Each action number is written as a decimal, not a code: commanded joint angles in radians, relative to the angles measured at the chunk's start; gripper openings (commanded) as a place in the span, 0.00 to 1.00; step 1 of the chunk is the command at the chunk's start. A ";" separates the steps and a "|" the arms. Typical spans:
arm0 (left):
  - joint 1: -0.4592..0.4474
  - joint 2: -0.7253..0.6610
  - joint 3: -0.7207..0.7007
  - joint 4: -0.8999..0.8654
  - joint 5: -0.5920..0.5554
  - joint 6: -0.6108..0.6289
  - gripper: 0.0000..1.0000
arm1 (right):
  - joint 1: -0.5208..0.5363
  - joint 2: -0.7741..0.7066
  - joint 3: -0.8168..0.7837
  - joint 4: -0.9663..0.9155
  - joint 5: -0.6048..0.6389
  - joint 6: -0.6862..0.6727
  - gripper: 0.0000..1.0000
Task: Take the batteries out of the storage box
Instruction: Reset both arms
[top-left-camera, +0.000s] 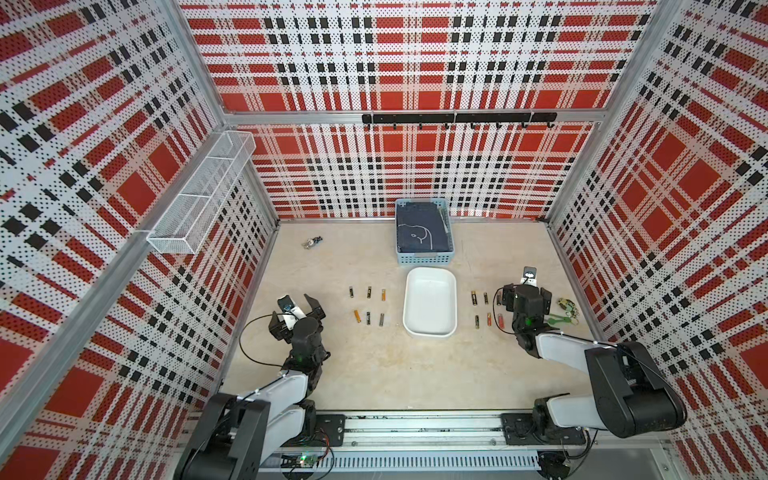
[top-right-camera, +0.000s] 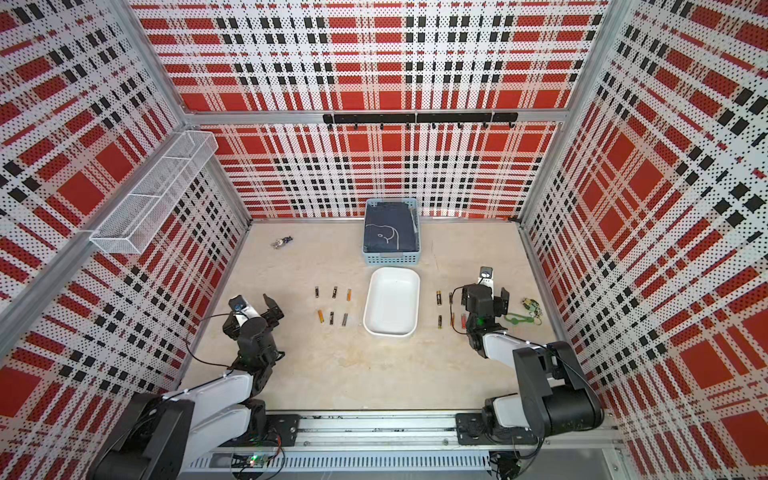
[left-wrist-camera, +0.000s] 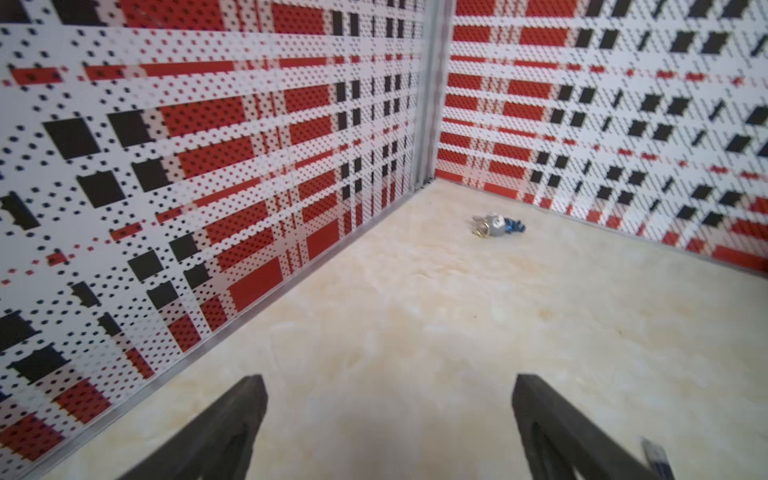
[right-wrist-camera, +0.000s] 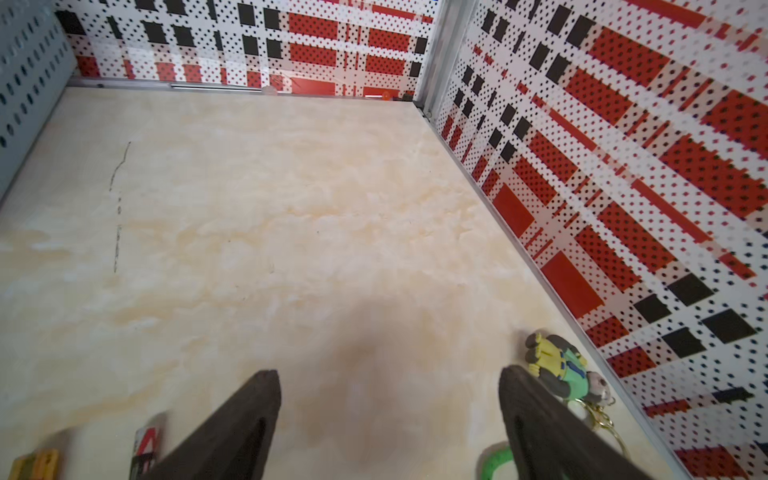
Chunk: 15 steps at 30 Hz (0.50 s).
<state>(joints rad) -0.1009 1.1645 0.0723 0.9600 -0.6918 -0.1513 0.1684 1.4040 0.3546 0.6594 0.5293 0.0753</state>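
Gaping empty: left gripper (left-wrist-camera: 388, 382), right gripper (right-wrist-camera: 388, 374); storage box (top-left-camera: 430, 303) appears only in both top views.

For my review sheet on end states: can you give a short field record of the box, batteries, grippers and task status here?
storage box: white, empty, mid-table
batteries: six on the box's left-arm side, at least five on its right-arm side, all lying on the table
left gripper: open, empty
right gripper: open, empty
other items: blue basket, key bunches
task status: looks done
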 joint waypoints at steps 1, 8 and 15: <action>0.068 0.099 -0.028 0.395 0.203 0.043 0.99 | -0.024 0.049 -0.056 0.369 -0.191 -0.076 0.93; 0.089 0.433 -0.020 0.763 0.415 0.084 0.99 | -0.040 0.078 -0.119 0.494 -0.307 -0.096 0.95; 0.069 0.404 0.140 0.407 0.417 0.116 0.99 | -0.131 0.134 -0.041 0.384 -0.374 0.000 1.00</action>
<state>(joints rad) -0.0158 1.5776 0.1635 1.4319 -0.3008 -0.0757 0.0639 1.5455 0.2859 1.0763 0.2161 0.0326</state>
